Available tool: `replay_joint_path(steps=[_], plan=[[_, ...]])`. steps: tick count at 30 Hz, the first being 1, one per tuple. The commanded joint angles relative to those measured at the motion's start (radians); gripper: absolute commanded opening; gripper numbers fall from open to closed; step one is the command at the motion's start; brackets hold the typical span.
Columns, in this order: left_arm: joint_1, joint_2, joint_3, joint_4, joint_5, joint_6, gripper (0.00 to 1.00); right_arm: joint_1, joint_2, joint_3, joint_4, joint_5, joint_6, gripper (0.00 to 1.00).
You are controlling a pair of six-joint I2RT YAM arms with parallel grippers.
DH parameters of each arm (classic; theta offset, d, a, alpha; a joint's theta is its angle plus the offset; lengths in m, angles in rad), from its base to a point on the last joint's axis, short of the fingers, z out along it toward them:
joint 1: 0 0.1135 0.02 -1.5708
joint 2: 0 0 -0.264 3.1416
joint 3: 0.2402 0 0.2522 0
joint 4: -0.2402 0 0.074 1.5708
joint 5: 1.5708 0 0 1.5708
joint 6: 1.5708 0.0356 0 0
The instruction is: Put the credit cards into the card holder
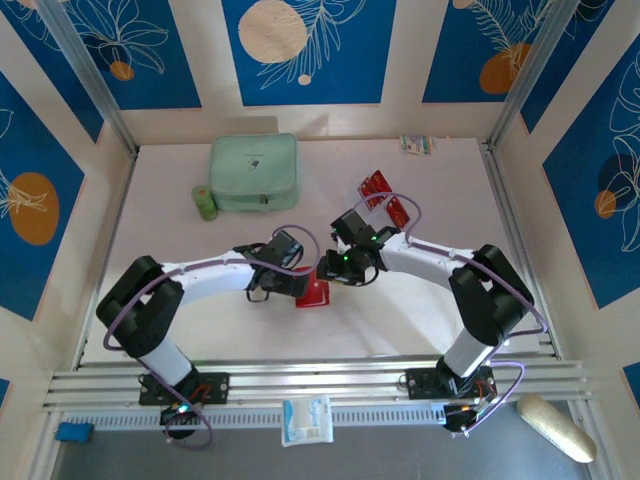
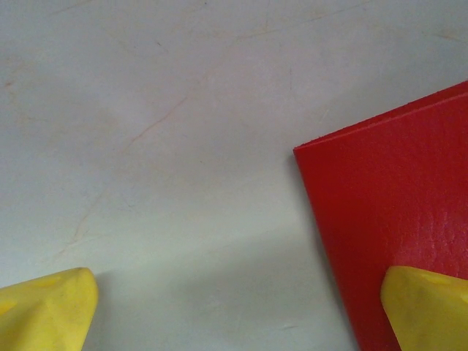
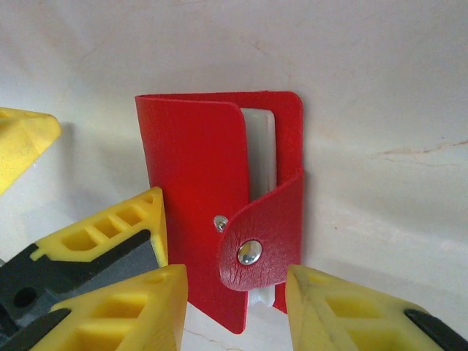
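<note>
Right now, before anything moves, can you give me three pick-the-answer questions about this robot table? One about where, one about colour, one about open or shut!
1. Where on the table does the mint-green zip case lie?
A. At the far side, left of the middle
B. At the near edge, in the middle
C. In the far right corner

2. What colour is the card holder?
A. Blue
B. Red
C. Black

3. How does the left gripper stand?
A. Shut tight
B. Shut on a card
C. Wide open

Answers:
1 A: the top view shows it far back, left of the middle.
2 B: the right wrist view shows it plainly red.
3 C: its yellow fingers stand far apart.
</note>
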Motion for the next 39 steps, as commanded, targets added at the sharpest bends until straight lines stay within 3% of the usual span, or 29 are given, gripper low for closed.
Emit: replay_joint_path(steps=[1,8,15,22,26,39], plan=[[-0.017,0.039,-0.002,-0.044,-0.039,0.033,1.0,0.013,0.028,0.041,-0.05,0.026,-0.025,0.39],[-0.019,0.049,-0.006,-0.038,-0.037,0.035,1.0,0.027,0.059,0.071,-0.071,0.046,-0.037,0.33],[-0.018,0.047,-0.011,-0.034,-0.038,0.036,1.0,0.029,0.073,0.071,-0.084,0.067,-0.04,0.1],[-0.019,0.049,-0.012,-0.029,-0.034,0.033,1.0,0.027,0.056,0.066,-0.088,0.073,-0.043,0.1],[-0.018,0.048,-0.013,-0.029,-0.034,0.032,1.0,0.021,0.053,0.068,-0.086,0.067,-0.044,0.0],[-0.019,0.048,-0.012,-0.026,-0.031,0.032,1.0,0.019,0.069,0.066,-0.003,-0.048,-0.074,0.0]])
